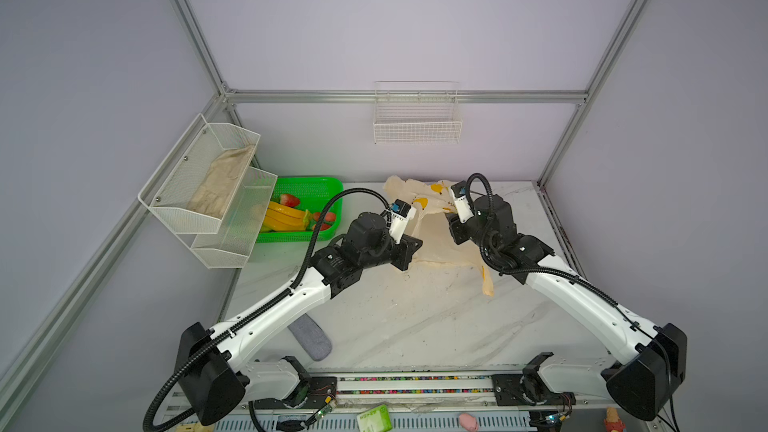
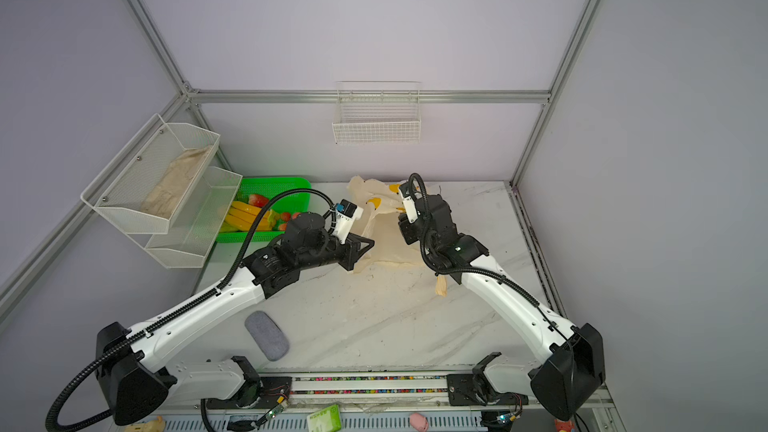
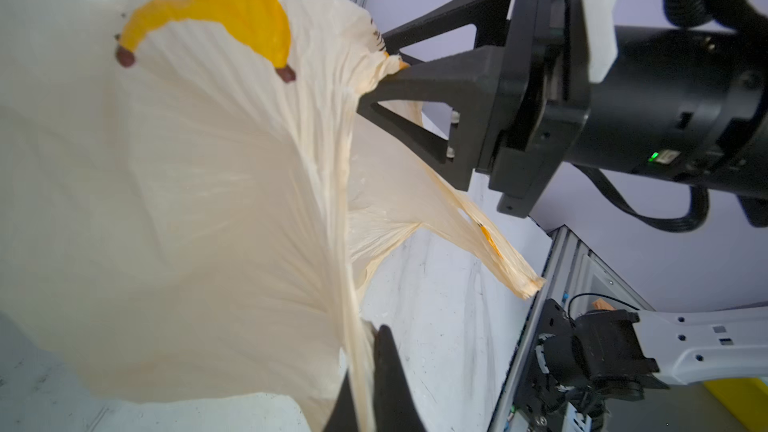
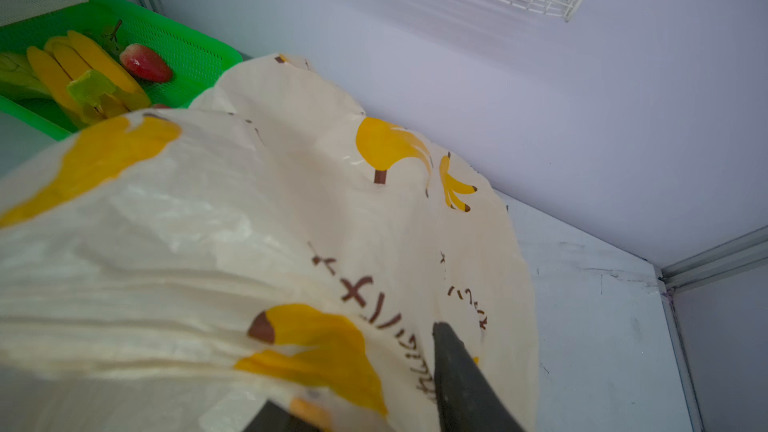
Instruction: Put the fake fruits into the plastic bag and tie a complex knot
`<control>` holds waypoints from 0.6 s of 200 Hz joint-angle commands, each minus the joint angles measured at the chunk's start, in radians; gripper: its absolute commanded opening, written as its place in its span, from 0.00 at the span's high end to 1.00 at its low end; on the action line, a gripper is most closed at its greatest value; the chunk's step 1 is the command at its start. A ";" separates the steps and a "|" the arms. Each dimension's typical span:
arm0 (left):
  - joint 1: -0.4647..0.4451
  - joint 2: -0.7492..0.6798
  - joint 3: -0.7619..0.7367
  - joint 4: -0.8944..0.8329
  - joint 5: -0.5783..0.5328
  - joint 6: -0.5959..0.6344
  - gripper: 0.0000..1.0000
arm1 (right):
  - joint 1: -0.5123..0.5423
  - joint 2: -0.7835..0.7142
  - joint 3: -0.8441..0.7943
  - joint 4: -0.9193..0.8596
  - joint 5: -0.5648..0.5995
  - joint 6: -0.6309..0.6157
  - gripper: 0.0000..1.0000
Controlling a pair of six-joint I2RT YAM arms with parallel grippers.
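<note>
Fruit first: the fake fruits (image 1: 286, 216) all lie in the green basket (image 1: 309, 181) at the back left of the table (image 1: 395, 317). None is in the plastic bag (image 1: 434, 243), which is spread just right of the basket, between the two arms. The left gripper (image 3: 365, 388) is clamped tight on a fold of the bag's film. The right gripper (image 3: 374, 70) has its jaws apart, with a bunched strip of film lying between them against one finger; I judge nothing is pinched there. From either gripper the fruit lies to the left. The left arm is plainly nearer, while the right would have to reach across the bag. The banana bunch (image 4: 79, 72) has its long axis running left to right in both top views, with a strawberry (image 4: 145, 62) just beside it. My guess is the bag's mouth wants opening before any fruit is fetched. Dark brown lettering (image 4: 365, 297) runs across the bag among printed yellow bananas (image 4: 386, 147); I can't make out a word. A green packet (image 1: 374, 418) by the front rail carries print too small to read
</note>
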 commanded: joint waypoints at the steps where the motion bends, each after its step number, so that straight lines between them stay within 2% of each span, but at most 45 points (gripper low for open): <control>1: 0.051 0.004 0.135 -0.090 0.198 -0.041 1.00 | 0.008 0.012 -0.020 0.093 -0.017 -0.075 0.54; 67: 0.177 0.033 0.203 -0.177 0.376 0.015 1.00 | 0.009 0.136 -0.025 0.189 -0.300 -0.190 0.51; 82: 0.203 0.045 0.222 -0.193 0.402 0.013 1.00 | 0.009 0.171 -0.018 0.199 -0.324 -0.213 0.51; 94: 0.219 0.049 0.231 -0.201 0.417 0.014 1.00 | 0.009 0.188 -0.014 0.216 -0.296 -0.213 0.51; 104: 0.232 0.054 0.238 -0.215 0.415 0.021 1.00 | 0.009 0.193 -0.012 0.224 -0.275 -0.208 0.59; 120: 0.257 0.059 0.253 -0.247 0.387 0.043 1.00 | 0.009 0.173 -0.014 0.224 -0.246 -0.173 0.81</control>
